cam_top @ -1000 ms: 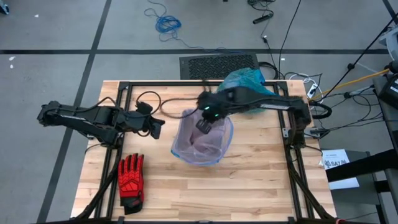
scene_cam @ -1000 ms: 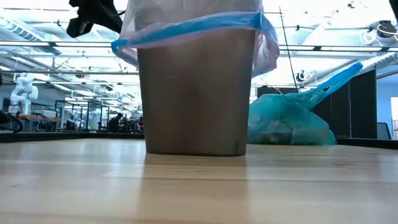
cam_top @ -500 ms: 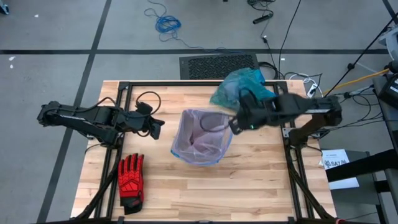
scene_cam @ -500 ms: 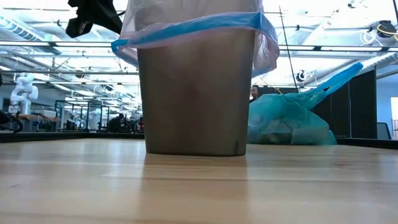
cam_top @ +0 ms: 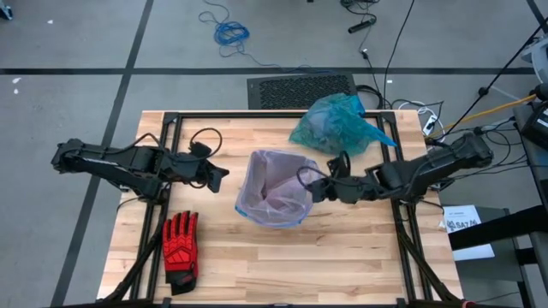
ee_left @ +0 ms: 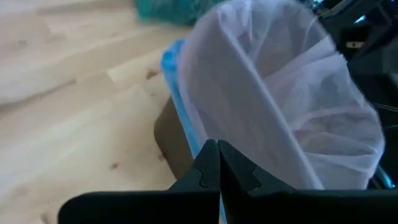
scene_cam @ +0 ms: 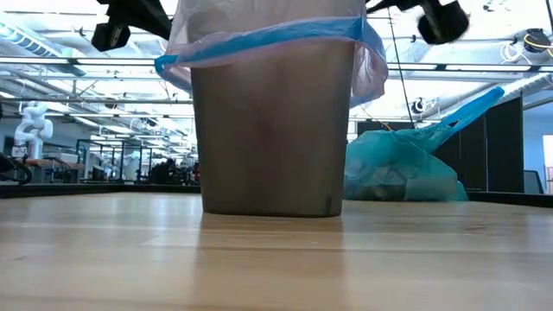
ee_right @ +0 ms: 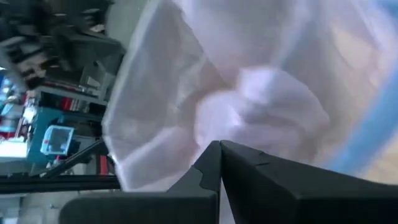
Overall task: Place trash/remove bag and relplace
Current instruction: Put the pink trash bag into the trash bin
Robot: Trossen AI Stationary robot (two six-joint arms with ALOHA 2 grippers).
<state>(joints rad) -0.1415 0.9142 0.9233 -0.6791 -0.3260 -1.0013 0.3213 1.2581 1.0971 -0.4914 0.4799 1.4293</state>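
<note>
From above, the teal bag (cam_top: 336, 122) lay knotted on the wooden table (cam_top: 342, 248) behind the lilac-lined bin (cam_top: 276, 188); no writing was legible. Wrist views showed the left gripper (ee_left: 219, 163) and right gripper (ee_right: 220, 163) closed, empty.

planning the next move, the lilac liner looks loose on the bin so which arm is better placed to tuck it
Likely the right. Its gripper sits at the lilac bag's rim beside the bin, jaws together. The left gripper waits apart, off the bin's other side, jaws also together.
</note>
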